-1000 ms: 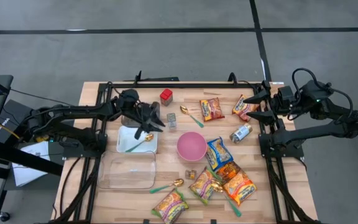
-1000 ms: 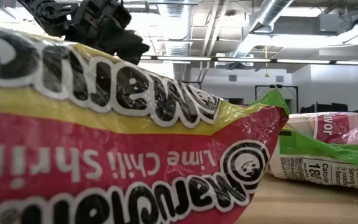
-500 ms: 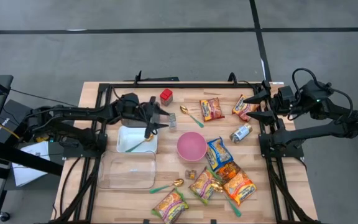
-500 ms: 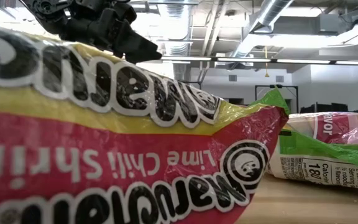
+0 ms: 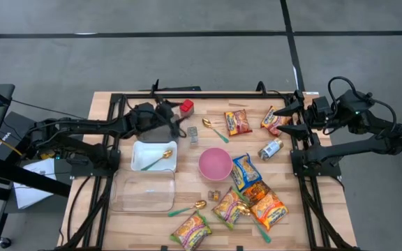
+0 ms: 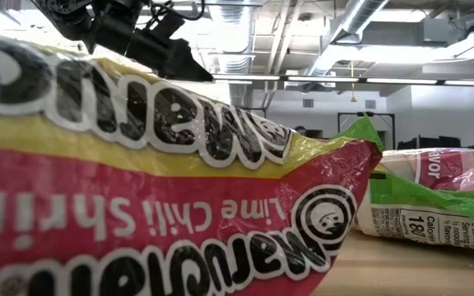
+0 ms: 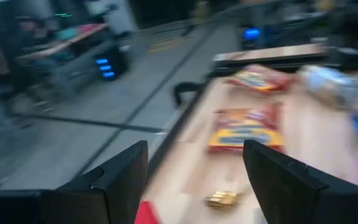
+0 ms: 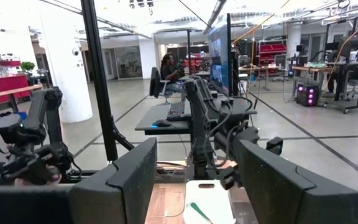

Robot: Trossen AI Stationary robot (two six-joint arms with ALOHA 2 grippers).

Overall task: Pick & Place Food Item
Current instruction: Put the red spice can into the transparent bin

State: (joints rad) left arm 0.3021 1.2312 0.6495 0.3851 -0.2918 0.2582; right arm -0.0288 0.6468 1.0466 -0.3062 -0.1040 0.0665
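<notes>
1. Here, my left gripper (image 5: 175, 120) hangs over the table (image 5: 145, 223) near its far edge, fingers spread and holding nothing, well beyond the white tray (image 5: 139, 151).

2. A gold spoon with a green handle (image 5: 157, 159) lies inside that tray, bowl toward the far right corner of the tray, handle running to its near left.

3. My left wrist view looks across the far part of the table: between my two parted fingers (image 7: 120, 177) lies an orange noodle packet (image 7: 247, 127), with a second packet (image 7: 257, 78) beyond it.

4. In my judgement that orange noodle packet (image 5: 237, 122) is the likely next food item. It sits to the right of my left gripper along the far edge, its long axis running roughly far to near, past a red box (image 5: 186, 107) and a second gold spoon (image 5: 213, 128).

5. My right gripper (image 5: 283, 118) waits with fingers parted and empty at the far right corner, right beside a packet (image 5: 273, 120) lying there.

6. Reckoned by nearness, my right arm is closer to that corner packet, and it has the shorter reach to the orange one too.
</notes>
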